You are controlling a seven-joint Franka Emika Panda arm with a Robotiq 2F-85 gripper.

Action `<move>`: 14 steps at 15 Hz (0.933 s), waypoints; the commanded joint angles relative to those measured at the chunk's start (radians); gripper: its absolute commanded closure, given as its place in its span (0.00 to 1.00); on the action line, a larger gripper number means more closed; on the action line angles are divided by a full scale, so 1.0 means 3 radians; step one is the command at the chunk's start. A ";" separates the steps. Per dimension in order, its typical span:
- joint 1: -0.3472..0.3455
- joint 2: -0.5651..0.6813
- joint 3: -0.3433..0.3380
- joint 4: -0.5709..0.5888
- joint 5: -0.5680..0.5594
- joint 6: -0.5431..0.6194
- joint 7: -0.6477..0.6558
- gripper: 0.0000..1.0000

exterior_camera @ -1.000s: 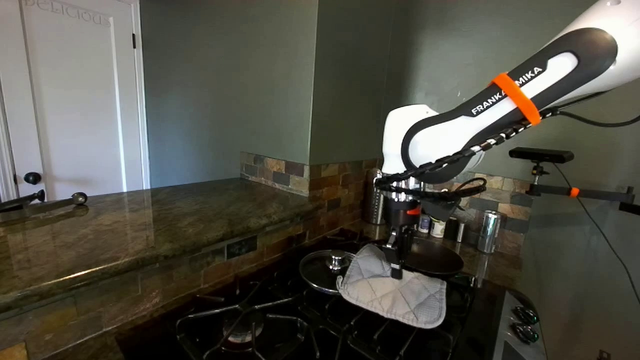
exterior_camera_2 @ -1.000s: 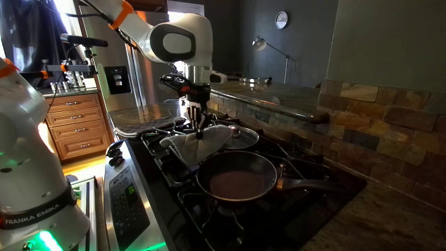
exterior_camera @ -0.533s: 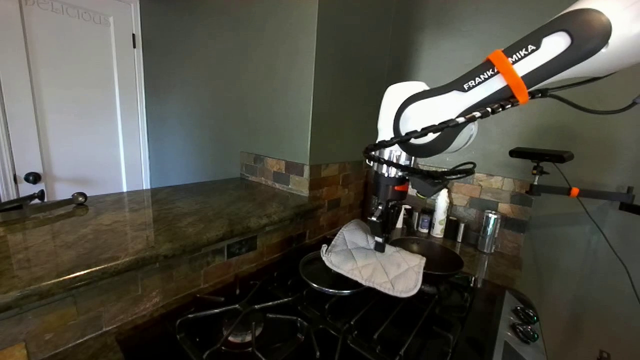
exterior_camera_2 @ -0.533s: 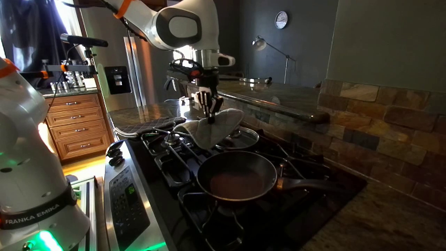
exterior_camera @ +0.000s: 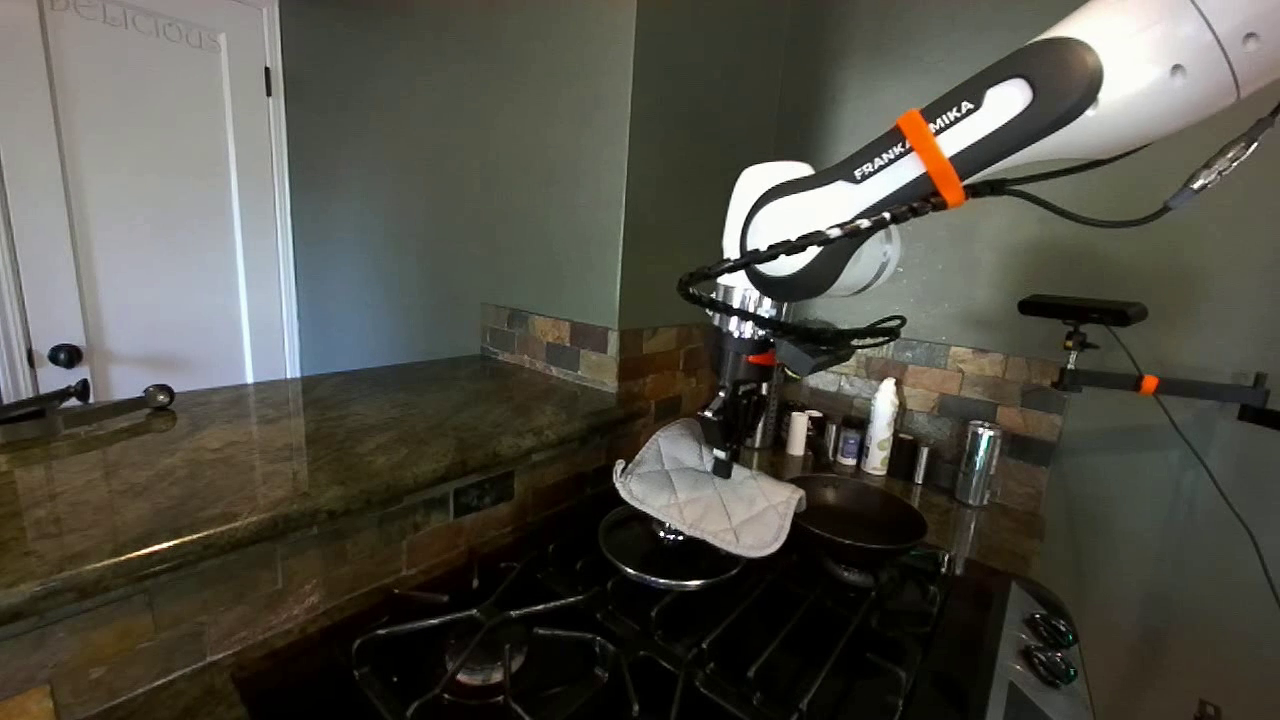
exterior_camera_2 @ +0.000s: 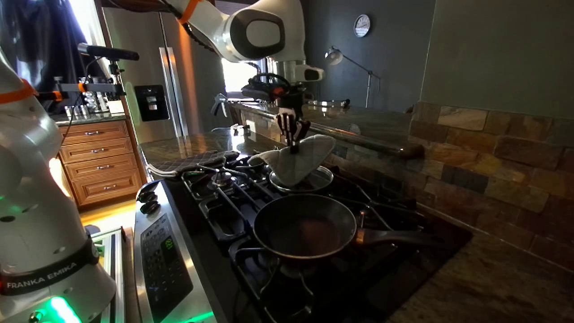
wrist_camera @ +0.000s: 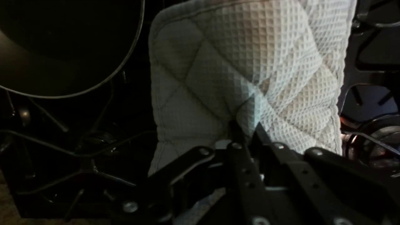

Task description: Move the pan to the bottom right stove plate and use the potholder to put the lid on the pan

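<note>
Black cooktop (exterior_camera_2: 372, 296): round dark metal pan (exterior_camera_2: 305, 224), handle (exterior_camera_2: 394, 237) toward rear corner; your gripper (exterior_camera_2: 294, 149) pinches white square quilted-cloth potholder (exterior_camera_2: 291, 168).

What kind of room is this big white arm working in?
Almost certainly a kitchen, probably in someone's home. There is a gas stove with a frying pan sitting on it, and beyond it what looks like a steel refrigerator.
</note>
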 commanded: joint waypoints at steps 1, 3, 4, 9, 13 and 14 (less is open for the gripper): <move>0.0021 0.0321 0.0010 0.0260 0.0079 -0.0010 0.0008 0.97; 0.0022 0.0420 0.0021 0.0341 0.0107 -0.0023 0.0015 0.97; 0.0024 0.0463 0.0028 0.0376 0.0137 -0.0034 -0.0001 0.97; 0.0031 0.0592 0.0069 0.0482 0.0204 -0.0046 0.0007 0.97; 0.0038 0.0637 0.0092 0.0512 0.0185 -0.0046 0.0027 0.74; 0.0038 0.0647 0.0094 0.0519 0.0181 -0.0046 0.0042 0.63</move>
